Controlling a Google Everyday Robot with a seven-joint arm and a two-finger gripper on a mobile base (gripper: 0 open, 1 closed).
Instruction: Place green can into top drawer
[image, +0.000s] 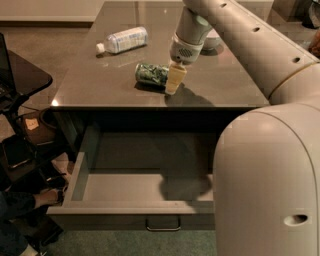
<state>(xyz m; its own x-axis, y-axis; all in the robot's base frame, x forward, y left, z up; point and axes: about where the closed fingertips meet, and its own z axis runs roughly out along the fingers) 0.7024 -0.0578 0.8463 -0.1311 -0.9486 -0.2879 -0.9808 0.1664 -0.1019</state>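
Observation:
The green can (151, 74) lies on its side near the middle of the grey tabletop (100, 85). My gripper (174, 81) hangs from the arm, which reaches in from the upper right. The gripper's pale yellow tip points down at the can's right end, touching or nearly touching it. The top drawer (127, 209) is pulled wide open below the table's front edge. Its inside is bare and its small metal bar handle (163, 225) sits at the centre of the front. My arm's shadow falls on the drawer floor.
A clear plastic bottle (123, 40) with a white cap lies on the tabletop behind and left of the can. A pale bowl (214, 41) stands behind the arm. My large white body (270, 185) fills the right side. A dark stand (20, 80) and clutter are at the left.

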